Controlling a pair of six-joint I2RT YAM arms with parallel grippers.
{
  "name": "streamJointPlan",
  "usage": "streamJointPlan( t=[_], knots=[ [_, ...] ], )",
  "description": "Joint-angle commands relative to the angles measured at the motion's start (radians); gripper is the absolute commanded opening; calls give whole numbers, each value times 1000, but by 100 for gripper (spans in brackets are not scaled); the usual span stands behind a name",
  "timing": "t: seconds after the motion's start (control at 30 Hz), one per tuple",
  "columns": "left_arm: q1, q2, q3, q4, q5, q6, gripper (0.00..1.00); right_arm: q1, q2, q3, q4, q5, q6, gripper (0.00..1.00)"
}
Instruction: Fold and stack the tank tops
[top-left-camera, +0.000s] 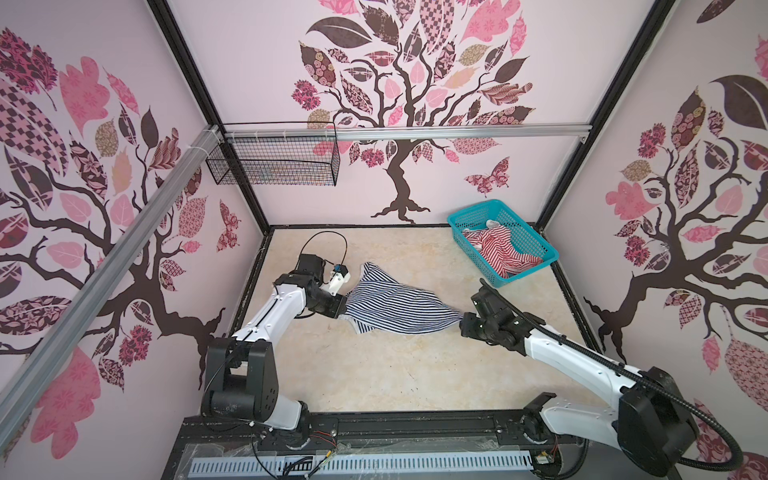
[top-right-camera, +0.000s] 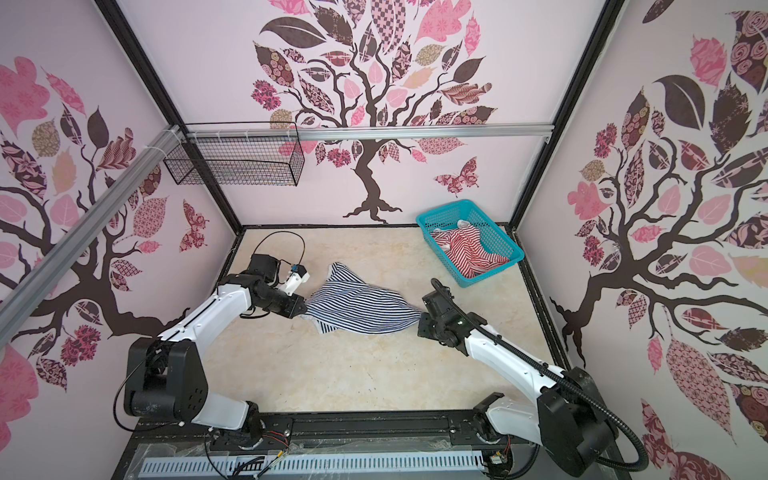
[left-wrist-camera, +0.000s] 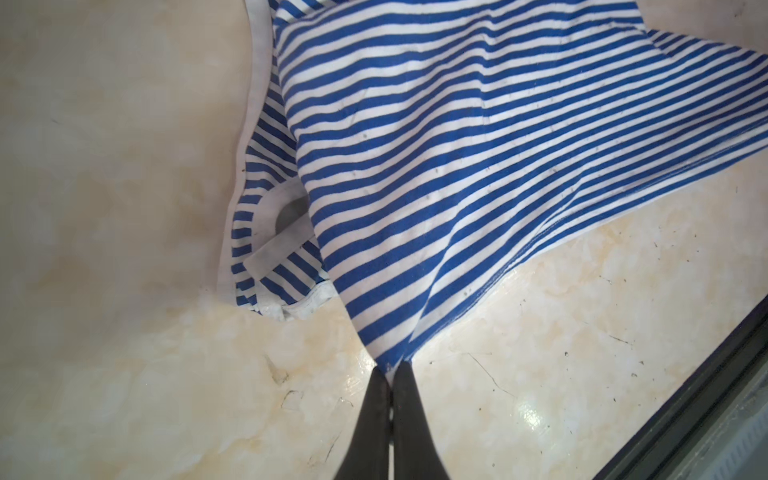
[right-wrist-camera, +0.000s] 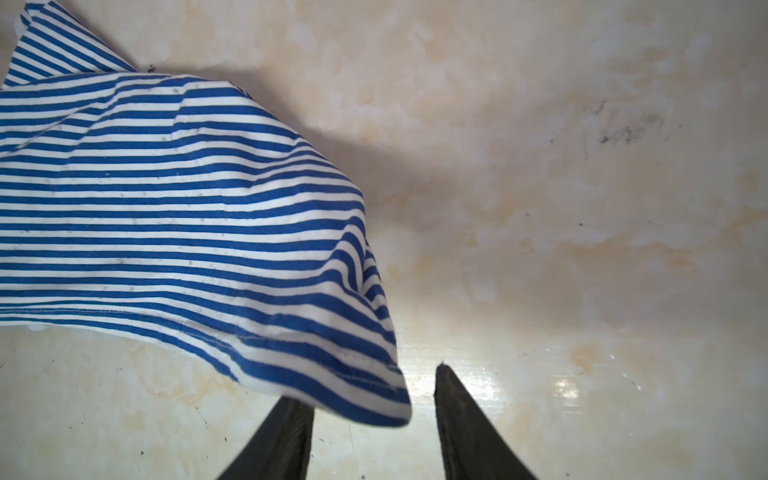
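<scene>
The navy-and-white striped tank top (top-left-camera: 392, 301) (top-right-camera: 359, 305) lies stretched across the middle of the table in both top views. My left gripper (left-wrist-camera: 390, 372) is shut on its left corner; the striped cloth (left-wrist-camera: 457, 145) fans out from the fingertips. My right gripper (right-wrist-camera: 370, 386) stands open at the cloth's right end (right-wrist-camera: 357, 399), whose hem corner droops over one finger (right-wrist-camera: 282, 436); the other finger (right-wrist-camera: 465, 428) is bare. The red-and-white tank top (top-left-camera: 500, 251) (top-right-camera: 467, 251) lies crumpled in the teal basket (top-left-camera: 536, 232) (top-right-camera: 505, 237).
The teal basket sits at the table's back right corner. A black wire basket (top-left-camera: 274, 160) hangs on the back left wall rail. A dark table edge (left-wrist-camera: 685, 407) runs beside the left gripper. Marble-look tabletop (top-left-camera: 374, 374) stretches in front of the cloth.
</scene>
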Motion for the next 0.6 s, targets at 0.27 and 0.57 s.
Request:
streamJointPlan(
  t=[0.27,0.57],
  knots=[
    [122,3,-55,-9,14,85,0,-2,-180,-102,132,-64,108,44],
    [122,62,-104,33,-39,115,0,-4,84,-81,184,-87,135,34]
  ],
)
